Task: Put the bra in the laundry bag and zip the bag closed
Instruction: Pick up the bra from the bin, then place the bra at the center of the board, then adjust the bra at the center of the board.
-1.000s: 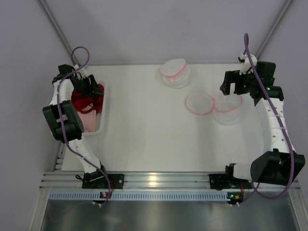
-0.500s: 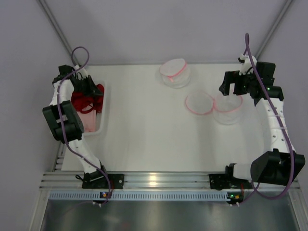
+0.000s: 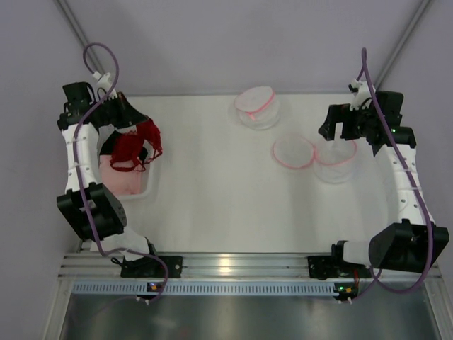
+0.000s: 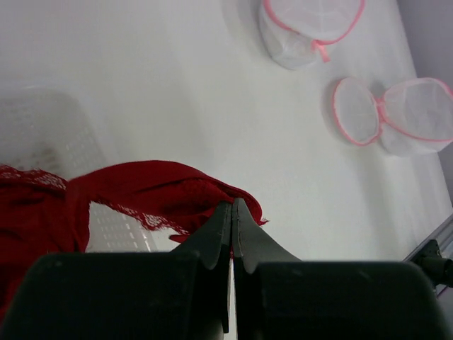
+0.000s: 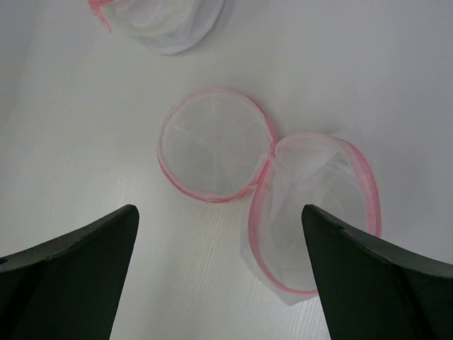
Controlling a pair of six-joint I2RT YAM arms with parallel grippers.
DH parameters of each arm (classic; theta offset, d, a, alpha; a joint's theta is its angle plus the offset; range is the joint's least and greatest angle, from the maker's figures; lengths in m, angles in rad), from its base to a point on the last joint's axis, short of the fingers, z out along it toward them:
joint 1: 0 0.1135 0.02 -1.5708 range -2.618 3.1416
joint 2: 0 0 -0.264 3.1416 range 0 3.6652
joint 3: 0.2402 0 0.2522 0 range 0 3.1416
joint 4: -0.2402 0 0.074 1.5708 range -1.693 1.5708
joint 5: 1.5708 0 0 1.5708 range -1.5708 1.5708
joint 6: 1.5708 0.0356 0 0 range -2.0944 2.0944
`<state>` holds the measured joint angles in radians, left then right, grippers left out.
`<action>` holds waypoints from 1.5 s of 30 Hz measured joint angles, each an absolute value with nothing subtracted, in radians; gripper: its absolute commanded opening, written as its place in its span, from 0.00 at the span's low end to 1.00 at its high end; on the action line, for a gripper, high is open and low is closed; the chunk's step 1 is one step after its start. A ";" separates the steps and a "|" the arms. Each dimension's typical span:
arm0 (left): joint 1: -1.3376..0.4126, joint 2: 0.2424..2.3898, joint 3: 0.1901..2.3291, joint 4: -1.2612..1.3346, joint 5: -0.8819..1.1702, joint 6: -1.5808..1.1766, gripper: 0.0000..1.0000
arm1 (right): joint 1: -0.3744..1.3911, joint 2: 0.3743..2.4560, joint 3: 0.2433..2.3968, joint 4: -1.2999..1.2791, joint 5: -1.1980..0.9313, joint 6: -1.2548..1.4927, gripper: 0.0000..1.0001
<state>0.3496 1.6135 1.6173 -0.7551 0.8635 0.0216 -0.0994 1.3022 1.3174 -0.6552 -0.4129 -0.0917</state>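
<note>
A red lace bra (image 3: 136, 146) (image 3: 150, 129) hangs above the right part of a white basket (image 3: 146, 187) at the table's left, pinched at one edge by my left gripper. In the left wrist view the jaws (image 4: 232, 206) meet on the bra's red fabric (image 4: 152, 190). The open laundry bag (image 3: 334, 163) lies at the right, its round pink-rimmed lid (image 3: 293, 151) flipped out to the left. My right gripper (image 3: 339, 132) hovers over it, open and holding nothing. The right wrist view shows the bag's bowl (image 5: 318, 212) and lid (image 5: 212, 145) between the wide fingers (image 5: 218, 210).
A second mesh bag (image 3: 257, 108), zipped shut, sits at the back centre and shows in the wrist views (image 4: 311, 28) (image 5: 166, 21). Pale pink cloth (image 3: 127, 181) lies in the basket. Grey walls close in on the table's back and sides.
My left gripper has shut on the bra and lifted it up out of the basket, shifting slightly right. The right arm has barely moved.
</note>
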 measured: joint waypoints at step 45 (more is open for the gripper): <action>-0.281 1.604 1.406 -0.653 0.728 0.135 0.63 | 0.020 1.265 1.183 -0.763 -0.571 -0.244 0.92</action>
<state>-0.2813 1.6039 1.4059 -0.6525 0.7280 0.1352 0.0204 1.2652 1.1828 -0.7628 -0.5709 -0.2443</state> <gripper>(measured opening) 0.633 0.946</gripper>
